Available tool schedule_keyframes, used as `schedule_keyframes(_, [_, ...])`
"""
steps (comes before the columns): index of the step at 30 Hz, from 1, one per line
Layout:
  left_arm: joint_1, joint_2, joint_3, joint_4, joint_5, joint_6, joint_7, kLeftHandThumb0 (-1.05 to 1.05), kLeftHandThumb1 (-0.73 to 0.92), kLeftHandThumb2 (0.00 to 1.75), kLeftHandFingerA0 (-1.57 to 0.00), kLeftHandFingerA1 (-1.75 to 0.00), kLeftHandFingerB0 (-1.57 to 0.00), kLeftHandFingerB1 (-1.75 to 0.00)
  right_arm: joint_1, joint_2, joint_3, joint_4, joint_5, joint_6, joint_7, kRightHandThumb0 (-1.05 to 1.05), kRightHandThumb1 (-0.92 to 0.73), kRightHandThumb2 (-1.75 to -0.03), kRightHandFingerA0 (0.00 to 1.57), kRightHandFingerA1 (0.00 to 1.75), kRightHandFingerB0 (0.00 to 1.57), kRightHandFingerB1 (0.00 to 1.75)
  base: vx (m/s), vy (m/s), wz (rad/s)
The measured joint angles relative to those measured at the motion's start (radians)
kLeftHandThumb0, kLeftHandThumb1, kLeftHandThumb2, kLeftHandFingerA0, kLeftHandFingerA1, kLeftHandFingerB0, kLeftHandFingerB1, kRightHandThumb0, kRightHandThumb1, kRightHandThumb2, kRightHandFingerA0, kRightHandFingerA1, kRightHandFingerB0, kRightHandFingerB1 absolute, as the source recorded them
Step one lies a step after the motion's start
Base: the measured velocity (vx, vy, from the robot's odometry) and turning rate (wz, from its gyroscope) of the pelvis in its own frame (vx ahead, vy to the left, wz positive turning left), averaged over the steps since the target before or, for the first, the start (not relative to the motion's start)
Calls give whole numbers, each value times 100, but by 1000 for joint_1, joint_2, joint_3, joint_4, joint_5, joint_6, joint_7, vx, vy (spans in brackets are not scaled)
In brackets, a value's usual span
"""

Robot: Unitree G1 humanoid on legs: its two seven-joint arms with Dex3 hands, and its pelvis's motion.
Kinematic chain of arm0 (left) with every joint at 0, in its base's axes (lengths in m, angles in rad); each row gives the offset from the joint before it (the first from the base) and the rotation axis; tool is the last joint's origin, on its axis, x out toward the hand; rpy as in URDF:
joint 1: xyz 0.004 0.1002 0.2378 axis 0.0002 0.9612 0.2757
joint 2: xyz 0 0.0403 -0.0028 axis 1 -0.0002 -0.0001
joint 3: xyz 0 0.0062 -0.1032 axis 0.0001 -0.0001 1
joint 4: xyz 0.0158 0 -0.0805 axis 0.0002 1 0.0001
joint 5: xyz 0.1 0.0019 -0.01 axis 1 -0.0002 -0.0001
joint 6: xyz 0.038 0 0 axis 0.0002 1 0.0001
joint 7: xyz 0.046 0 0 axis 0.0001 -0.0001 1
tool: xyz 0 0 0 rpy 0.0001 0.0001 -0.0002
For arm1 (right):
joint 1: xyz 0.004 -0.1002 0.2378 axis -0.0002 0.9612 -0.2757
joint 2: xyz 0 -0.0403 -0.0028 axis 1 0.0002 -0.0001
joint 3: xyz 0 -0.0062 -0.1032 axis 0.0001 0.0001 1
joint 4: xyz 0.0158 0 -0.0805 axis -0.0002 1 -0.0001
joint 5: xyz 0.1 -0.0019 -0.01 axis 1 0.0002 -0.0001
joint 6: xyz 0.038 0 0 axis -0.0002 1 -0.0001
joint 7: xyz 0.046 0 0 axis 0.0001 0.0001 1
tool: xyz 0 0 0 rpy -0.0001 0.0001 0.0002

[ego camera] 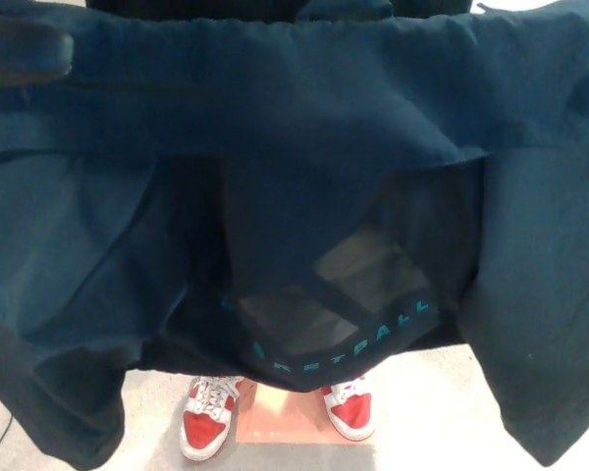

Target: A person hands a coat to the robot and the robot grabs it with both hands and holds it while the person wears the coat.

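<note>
One dark navy coat (304, 147) fills nearly all of your head view, spread wide from the left edge to the right and hanging in loose folds. Its upper edge runs across the top of the picture, and the sides droop lower than the middle, reaching almost to the bottom at both the left and right. In the centre, a thinner panel of the lining lets some light through, and below it you can read part of a teal line of lettering (373, 339) along a hem, too broken by folds to make out in full.

At the upper left corner you see a blurred dark shape (25, 49) against the fabric; it sits where your left hand would come in, but you cannot tell whether it is the hand or how its fingers stand. Your right hand does not show anywhere.

Below the coat's lower edge, a person's two red and white sneakers (211, 417) stand side by side on a pale floor (432, 412), toes pointing toward you, with a light brown square mat (294, 420) between and under them. A dark garment of the person shows just above the coat at the top centre.
</note>
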Motion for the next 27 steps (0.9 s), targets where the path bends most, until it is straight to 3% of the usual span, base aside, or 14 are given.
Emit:
schedule_keyframes(2, [-23,6,-27,11,0,9,-34,-89,55,99,-4,-23,-4,-13,-36,-4,36,22,6,16,35,-89,-55,-92,5,22,9,10,0,0,0])
schedule_keyframes(3, [-35,9,-41,18,0,14,-53,-96,72,66,-5,-28,-1,-21,-58,-5,57,35,8,26,55,-83,-62,-59,19,33,3,21,0,0,0])
schedule_keyframes(4, [-45,11,-54,23,0,18,-69,-96,72,66,-5,-28,-1,-21,-77,-5,76,46,9,34,72,-83,-62,-59,19,33,3,21,0,0,0])
schedule_keyframes(5, [-55,13,-66,29,0,22,-85,-97,62,100,-7,-19,-11,-7,-96,-6,94,57,10,42,90,-83,-63,-59,16,31,3,22,0,0,0])
schedule_keyframes(6, [-64,16,-79,34,0,28,-102,-98,62,100,-7,-18,-11,-5,-119,-6,116,69,10,51,109,-79,-50,-91,4,39,5,17,0,0,0])
schedule_keyframes(7, [-74,18,-93,37,0,34,-122,-98,62,100,-7,-18,-11,-5,-140,-6,139,81,10,62,130,-79,-50,-91,4,39,5,17,0,0,0])
schedule_keyframes(8, [-78,18,-99,39,0,37,-130,-98,63,100,-7,-17,-10,-4,-149,-6,151,87,10,67,139,-85,-64,-60,9,28,0,23,0,0,0])
schedule_keyframes(9, [-84,20,-110,40,0,44,-147,-102,65,101,-7,-14,-9,-2,-167,-6,171,97,10,75,158,-80,-50,-93,0,23,0,15,0,0,0])
schedule_keyframes(11, [-92,23,-132,42,0,56,-181,-100,64,101,-7,-15,-10,-3,-201,-6,212,115,11,93,196,-82,-51,-94,0,19,0,13,0,0,0])
schedule_keyframes(17, [-102,29,-192,42,0,93,-272,-97,61,99,-6,-12,-8,-4,-290,-5,325,162,11,143,299,-89,-56,-93,7,31,8,7,0,0,0])
schedule_keyframes(18, [-103,29,-204,42,0,99,-289,-94,59,98,-6,-15,-8,-7,-307,-4,346,171,10,152,318,-88,-62,-64,5,27,2,19,0,0,0])
schedule_keyframes(19, [-104,29,-216,42,0,106,-306,-99,62,99,-6,-12,-9,-3,-324,-3,367,179,10,161,337,-82,-50,-92,3,21,3,12,0,0,0])
schedule_keyframes(27, [-110,33,-293,38,-1,163,-430,-102,64,100,-7,-13,-12,-2,-426,8,518,228,9,232,483,-85,-53,-90,6,24,8,10,0,0,0])
